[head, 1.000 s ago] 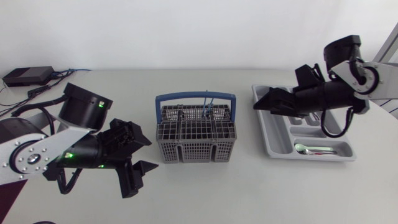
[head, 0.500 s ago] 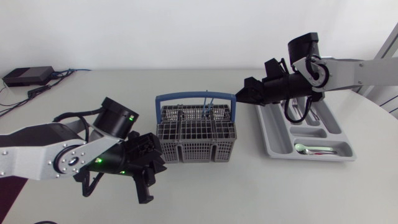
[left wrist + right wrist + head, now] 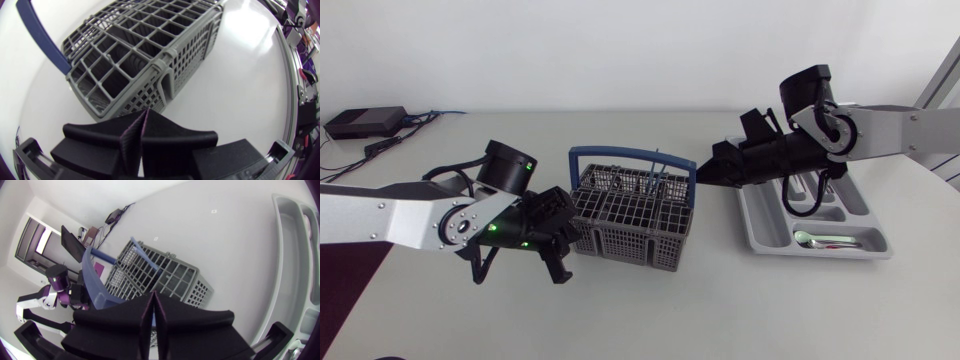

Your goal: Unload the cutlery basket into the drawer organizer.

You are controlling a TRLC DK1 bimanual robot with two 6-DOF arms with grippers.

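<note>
The cutlery basket (image 3: pixel 635 222), a grey plastic mesh one with a blue hoop handle (image 3: pixel 620 153), sits near the middle of the surface (image 3: pixel 720 300), turned askew to the surface's edges. A few thin bluish pieces (image 3: pixel 655 170) stand upright in its rear cells; what kind of cutlery they are cannot be told.

The left end effector (image 3: pixel 563 245) is at the basket's left end. In the left wrist view its two wedge fingers are pressed flat together, tips (image 3: pixel 145 125) right against the basket's lower corner post, with the mesh wall (image 3: pixel 150 65) just ahead and the handle (image 3: pixel 42 37) off to one side. Nothing is held between the fingers.

The right end effector (image 3: pixel 705 173) reaches in at the basket's right end, its tip just beside where the handle comes down. From the right wrist view the fingers are likewise closed on each other (image 3: pixel 152 305), the basket (image 3: pixel 160 277) ahead of them and the handle's blue band (image 3: pixel 145 255) arching close by.

The drawer organizer (image 3: pixel 760 215), a pale grey tray, lies to the basket's right, partly covered by the right arm. A spoon (image 3: pixel 825 240) lies in its near crosswise compartment. Its long compartments (image 3: pixel 295 255) show beside the right end effector.

A black box (image 3: pixel 365 122) with cables rests at the surface's far left corner, well apart from the rest.
</note>
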